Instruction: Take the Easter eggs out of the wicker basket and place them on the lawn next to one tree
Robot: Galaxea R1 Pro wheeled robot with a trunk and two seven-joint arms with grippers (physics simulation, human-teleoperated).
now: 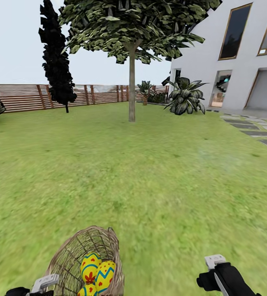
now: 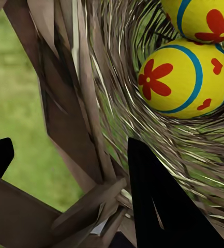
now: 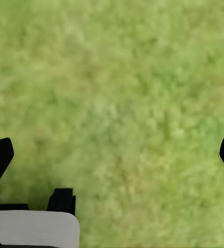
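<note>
The left gripper (image 2: 65,191) clamps the wicker basket (image 1: 73,255) rim; the right gripper (image 3: 112,155) hangs open. Keep the eggs (image 1: 97,271) level toward the 12 o'clock tree (image 1: 131,86).

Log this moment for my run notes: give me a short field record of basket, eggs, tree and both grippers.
basket: above the lawn, tilted, held at its rim
eggs: in the basket, at least two visible
left gripper: fingers either side of the basket wall
right gripper: open, empty, above grass
tree: ahead across the lawn, no eggs beside it
</note>
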